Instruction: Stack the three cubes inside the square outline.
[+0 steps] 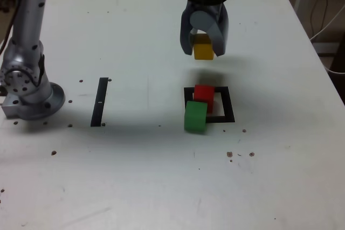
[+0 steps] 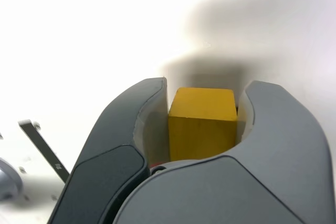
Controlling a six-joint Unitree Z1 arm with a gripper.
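A: The gripper (image 1: 204, 44) has its jaws pressed in on the yellow cube (image 1: 204, 50), one jaw on each side. In the wrist view the yellow cube (image 2: 202, 124) sits snug between the two dark fingers (image 2: 115, 150), with a shadow on the white table (image 2: 79, 35) beyond it.

B: And it's clear of the surface. There's a dark shadow on the table (image 1: 161, 176) under the gripper, so I'd say the cube hangs in the air.

A: Below the gripper and nearer the camera lies the square outline (image 1: 230, 112). The red cube (image 1: 204, 96) stands inside it, toward its far left corner in the exterior view.

B: The green cube (image 1: 195, 116) sits just in front of the red one, touching it or nearly so, and straddles the outline's front bar at its left corner, half out of the frame.

A: So nothing is stacked yet. This looks like the carry: yellow picked, on its way to the square.

B: The next move needs the gripper brought over the red cube, squared to its faces, then lowered gently so yellow lands flat on top before the jaws let go.

A: Well off to the gripper's left in the exterior view, the narrow black strip (image 1: 99, 102) and the arm's base (image 1: 29, 92) play no part.
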